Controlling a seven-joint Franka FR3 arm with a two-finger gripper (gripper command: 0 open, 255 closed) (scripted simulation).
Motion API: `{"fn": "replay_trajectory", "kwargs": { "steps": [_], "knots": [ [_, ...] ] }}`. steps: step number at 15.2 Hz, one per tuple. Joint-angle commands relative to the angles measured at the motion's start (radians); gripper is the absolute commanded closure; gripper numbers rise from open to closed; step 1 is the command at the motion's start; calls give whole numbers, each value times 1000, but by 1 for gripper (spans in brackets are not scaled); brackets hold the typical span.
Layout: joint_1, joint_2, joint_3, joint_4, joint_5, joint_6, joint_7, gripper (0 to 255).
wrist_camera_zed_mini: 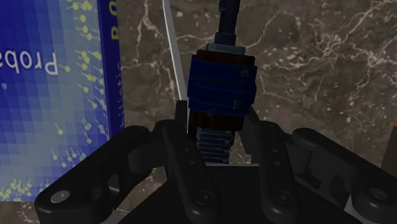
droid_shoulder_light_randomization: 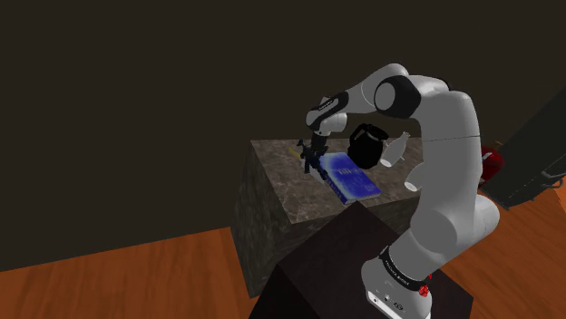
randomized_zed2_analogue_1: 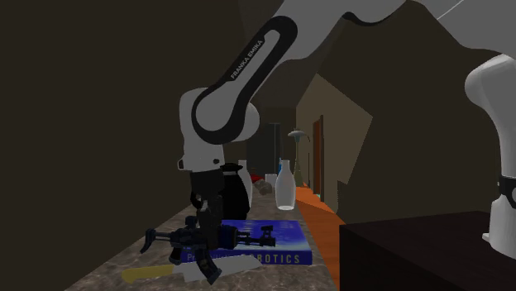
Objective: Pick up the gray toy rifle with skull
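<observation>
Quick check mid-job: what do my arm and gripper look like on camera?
The arm has rounded white links with dark joint bands, one carrying white FRANKA EMIKA lettering; a small red mark sits near its base. The gripper is all black, two-fingered.

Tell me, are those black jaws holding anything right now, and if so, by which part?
Yes: the jaws clasp the toy rifle around its middle, at the blue ribbed section of its body.

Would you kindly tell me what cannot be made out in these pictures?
Skull on the toy rifle: too dark and small, both exterior views.
Rifle's middle: behind the gripper, second exterior view.
What the pale flat thing beside the rifle is: too dim to name.
</observation>
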Motion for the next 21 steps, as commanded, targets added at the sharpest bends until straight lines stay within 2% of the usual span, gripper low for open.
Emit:
{"fn": "replay_trajectory", "kwargs": {
  "steps": [1, 21],
  "knots": [
    [0, 1, 0, 0, 0, 0, 0, 255],
    [19, -151, -24, -21, -27, -130, 11, 255]
  ]
}}
